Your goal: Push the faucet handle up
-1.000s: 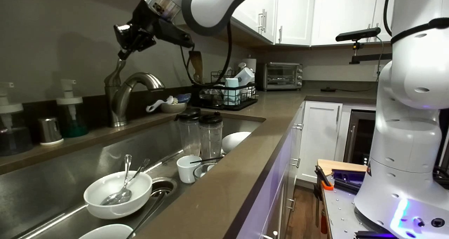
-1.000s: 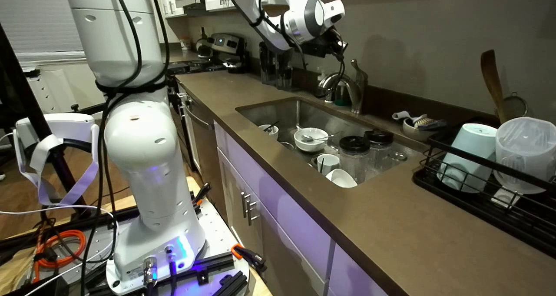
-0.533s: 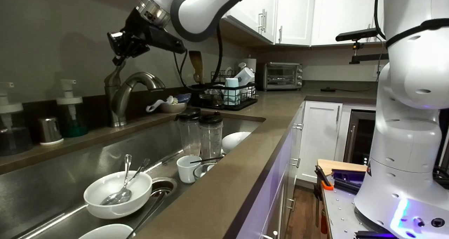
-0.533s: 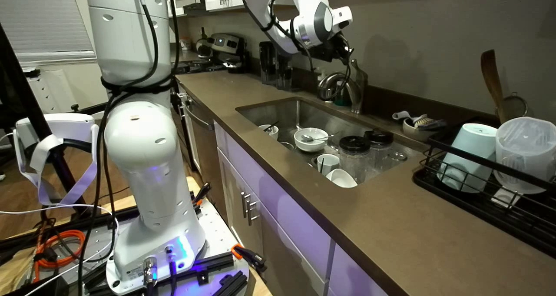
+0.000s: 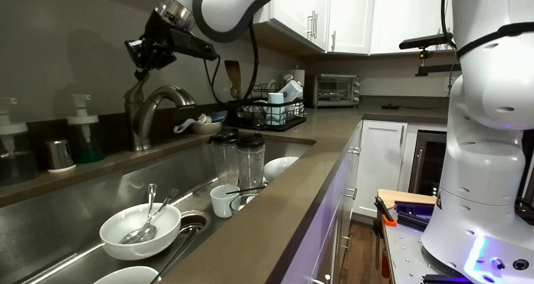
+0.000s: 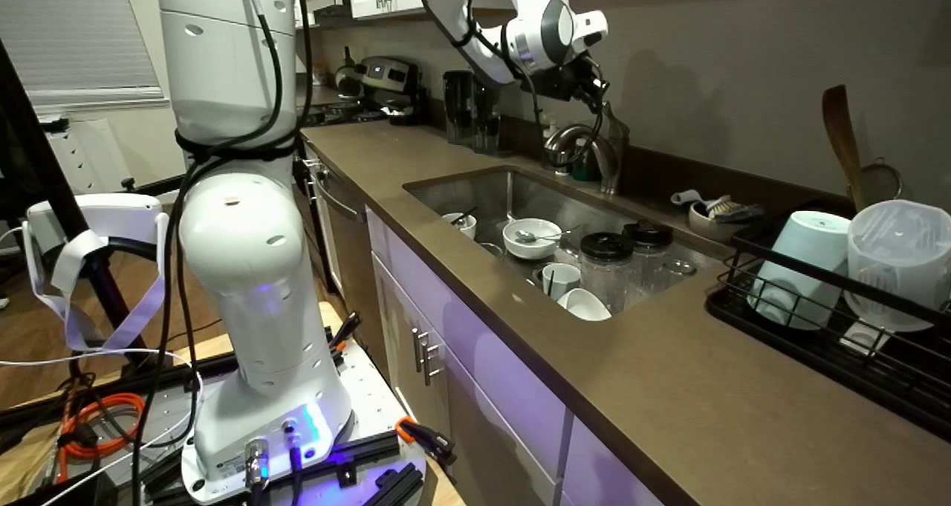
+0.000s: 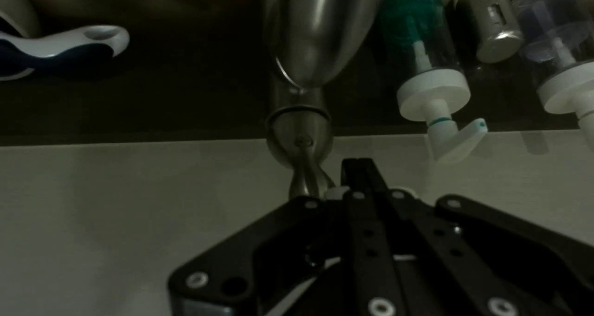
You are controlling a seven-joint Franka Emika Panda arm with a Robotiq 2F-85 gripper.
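The faucet handle [image 5: 138,88] is a slim silver-grey lever pointing upward from the top of the faucet body [image 5: 142,125]. In the exterior views, its upper end is partly covered by my gripper [image 5: 142,74]. The handle also shows beside the curved spout in an exterior view [image 6: 616,127]. In the wrist view, the handle [image 7: 308,174] stands just left of my gripper's fingertips [image 7: 357,162], its tip hidden behind the gripper. The fingertips are pressed together with nothing between them. Whether the gripper touches the handle, I cannot tell.
Pump bottles [image 5: 85,129] and a metal shaker [image 5: 59,154] stand beside the faucet. A small bowl with brushes [image 5: 206,127] is on its other side. The sink below holds bowls [image 5: 139,229], a mug [image 5: 223,200] and lidded bottles [image 5: 251,159]. The wall is close behind.
My gripper has moved toward the wall and slightly down onto the handle's upper end, covering more of it. The handle itself shows no clear movement.
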